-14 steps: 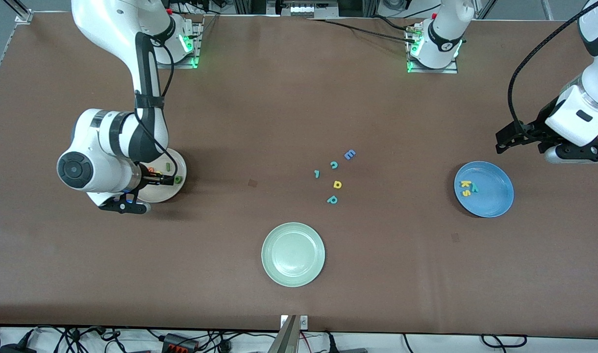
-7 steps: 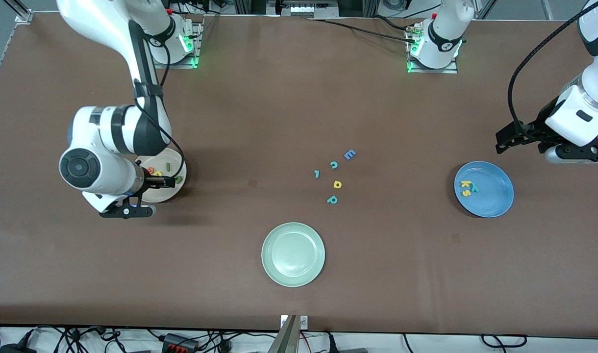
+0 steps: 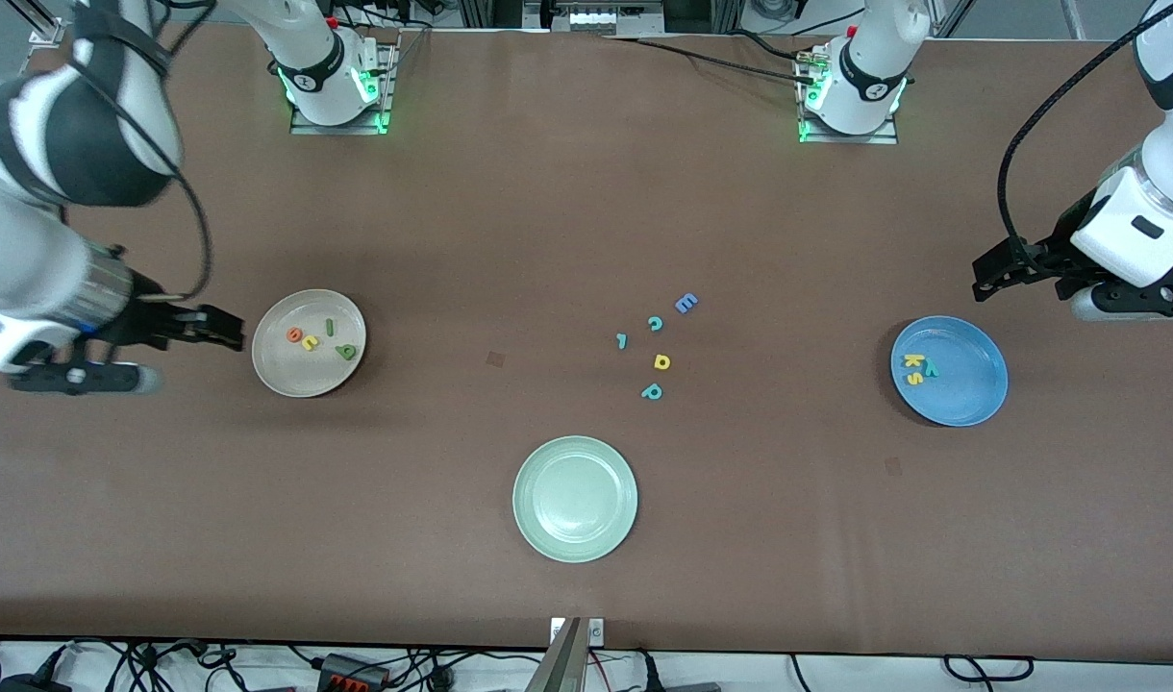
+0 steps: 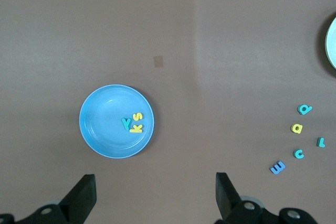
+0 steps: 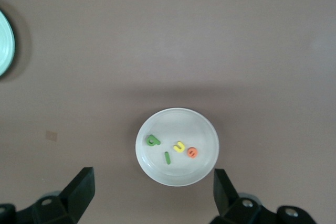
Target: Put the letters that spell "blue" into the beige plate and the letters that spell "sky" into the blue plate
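While both claws hang spread (left claw (image 3: 992, 277), right claw (image 3: 223, 330)), bare table (image 3: 836, 538) rings each plate.

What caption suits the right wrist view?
Open right gripper above the beige plate holding b, l, u, e.

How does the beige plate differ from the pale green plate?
The beige plate holds four small letters; the pale green plate holds none. The beige plate is slightly smaller. It lies toward the right arm's end of the table, while the pale green plate lies nearer the front camera, mid-table. Both are round, shallow and plain.
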Controlling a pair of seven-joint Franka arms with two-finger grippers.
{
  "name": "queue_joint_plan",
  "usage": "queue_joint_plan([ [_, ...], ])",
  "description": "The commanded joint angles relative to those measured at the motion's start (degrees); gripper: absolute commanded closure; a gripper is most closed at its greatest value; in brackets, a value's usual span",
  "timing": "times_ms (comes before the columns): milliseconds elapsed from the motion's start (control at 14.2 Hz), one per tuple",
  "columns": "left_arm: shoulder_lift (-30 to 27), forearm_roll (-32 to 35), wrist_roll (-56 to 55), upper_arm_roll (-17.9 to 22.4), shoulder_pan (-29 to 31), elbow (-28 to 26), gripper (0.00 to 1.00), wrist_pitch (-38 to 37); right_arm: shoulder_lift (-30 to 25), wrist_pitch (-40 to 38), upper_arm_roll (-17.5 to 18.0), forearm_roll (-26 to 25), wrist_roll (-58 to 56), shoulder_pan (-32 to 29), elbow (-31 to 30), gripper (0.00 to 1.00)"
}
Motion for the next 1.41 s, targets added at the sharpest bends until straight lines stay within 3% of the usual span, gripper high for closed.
queue_joint_plan([
  [0, 0.12, -0.12, -0.54, -0.04, -0.10, 1.19, 0.00, -1.32, -1.91, -2.58, 6.38, -1.00, -0.10, -9.35, 2.61, 0.00],
  [212, 0.30, -0.30, -0.19, 0.05, 0.86, 1.02, 0.00, -1.58, -5.25, -2.93, 7.80, -0.91, -2.38, -14.20, 2.00, 0.00],
  [494, 0.21, -0.21, 0.25, 0.48, 0.95, 1.02, 0.00, -4.04, -7.54, -4.16, 12.90, -4.68, -2.29, -18.07, 0.24, 0.00],
  [705, 0.13, -0.21, 0.16, 0.40, 0.95, 1.11, 0.00, -5.28, -8.41, -6.62, 13.08, -5.92, -2.56, -17.81, -1.07, 0.00],
  [987, 0.21, -0.12, 0.25, 0.48, 0.87, 1.11, 0.00, -5.28, -17.81, -1.97, 13.08, -6.36, -2.91, -17.90, -14.85, 0.00],
  [1340, 0.13, -0.12, 0.25, 0.22, 0.87, 1.19, 0.00, -5.19, -18.18, -3.28, 13.08, -6.19, -3.09, -17.90, -14.80, 0.00],
])
